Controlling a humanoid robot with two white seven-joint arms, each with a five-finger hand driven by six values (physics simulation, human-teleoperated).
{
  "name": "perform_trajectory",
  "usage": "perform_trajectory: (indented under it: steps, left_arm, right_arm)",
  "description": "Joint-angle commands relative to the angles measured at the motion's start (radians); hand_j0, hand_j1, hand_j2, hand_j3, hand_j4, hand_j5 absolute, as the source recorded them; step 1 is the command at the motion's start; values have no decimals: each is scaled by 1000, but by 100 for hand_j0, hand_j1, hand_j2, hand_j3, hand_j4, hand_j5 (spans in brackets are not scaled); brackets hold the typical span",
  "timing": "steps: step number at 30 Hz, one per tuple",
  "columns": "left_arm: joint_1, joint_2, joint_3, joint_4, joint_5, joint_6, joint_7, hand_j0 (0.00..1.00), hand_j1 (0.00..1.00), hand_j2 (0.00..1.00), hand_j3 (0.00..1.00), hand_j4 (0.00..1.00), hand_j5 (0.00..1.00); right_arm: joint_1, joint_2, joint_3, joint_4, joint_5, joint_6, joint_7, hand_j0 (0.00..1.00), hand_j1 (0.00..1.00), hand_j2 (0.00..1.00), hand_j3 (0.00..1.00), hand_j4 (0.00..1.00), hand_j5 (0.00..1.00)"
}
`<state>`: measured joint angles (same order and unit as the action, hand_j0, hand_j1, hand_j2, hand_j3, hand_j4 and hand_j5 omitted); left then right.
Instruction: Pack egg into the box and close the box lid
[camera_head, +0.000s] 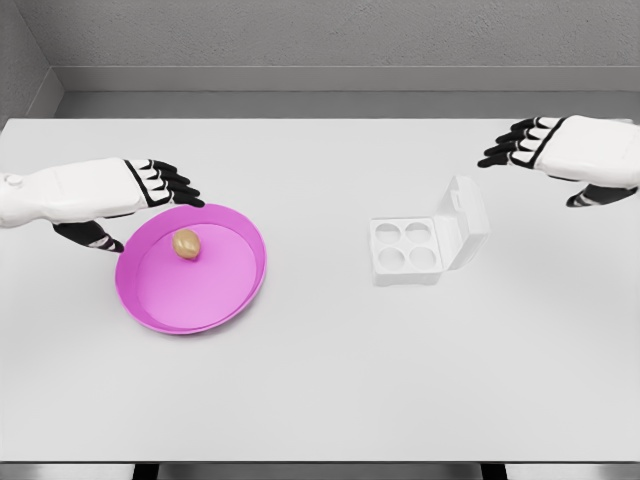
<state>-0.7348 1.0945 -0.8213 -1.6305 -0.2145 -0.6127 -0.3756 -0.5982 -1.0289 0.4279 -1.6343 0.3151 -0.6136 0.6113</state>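
Observation:
A tan egg lies in a magenta bowl on the left of the white table. My left hand hovers over the bowl's far left rim, fingers spread, a short way up and left of the egg, holding nothing. A white egg box with four round wells sits right of centre, its lid standing open on the right side. My right hand floats above and to the right of the box, fingers extended and apart from the lid.
The white table stretches wide around both objects. A grey wall runs along its far edge.

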Motion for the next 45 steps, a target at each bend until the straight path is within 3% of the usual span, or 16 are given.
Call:
perform_trajectory:
  steps: [1, 7, 9, 11, 15, 19, 24, 34, 45]
  left_arm:
    - [-2, 1, 1, 0, 6, 2, -2, 100, 100, 100, 100, 100, 100]
    - [-5, -1, -6, -14, -8, 2, -2, 100, 100, 100, 100, 100, 100]
    - [-14, -15, -45, -26, -9, 2, 1, 100, 100, 100, 100, 100, 100]
    - [-20, -83, -101, -12, -107, 2, 0, 99, 99, 99, 99, 99, 99]
    - [-20, -104, -102, -12, -141, 2, -2, 86, 86, 86, 86, 86, 86]
    - [-31, -104, -101, 4, -181, 2, -2, 87, 87, 87, 87, 87, 87]
    - [-34, -133, -102, 100, -192, 2, -2, 87, 87, 87, 87, 87, 87]
    - [-49, -186, -104, 198, -235, 2, -2, 87, 87, 87, 87, 87, 87]
    - [-49, -209, -107, 204, -272, 2, -2, 86, 86, 86, 86, 86, 86]
  right_arm:
    - [2, 3, 2, -1, -1, 3, 0, 100, 100, 100, 100, 100, 100]
    - [6, -5, -11, 11, -1, 3, 0, 100, 100, 100, 100, 100, 100]
    - [24, -20, -9, 21, -2, 3, 0, 100, 100, 100, 100, 100, 100]
    - [38, -62, -15, 39, -4, 3, 0, 100, 100, 100, 100, 100, 100]
    - [48, -69, -61, 90, -2, 3, 0, 100, 100, 100, 100, 100, 100]
    - [103, -68, -34, 90, -1, 3, 0, 100, 100, 100, 100, 100, 100]
    - [106, -65, -24, 90, 1, 3, 0, 100, 100, 100, 100, 100, 100]
    - [117, -56, -18, 90, 2, 3, 0, 100, 100, 100, 100, 100, 100]
    - [127, -56, -9, 90, 2, 3, 0, 100, 100, 100, 100, 100, 100]
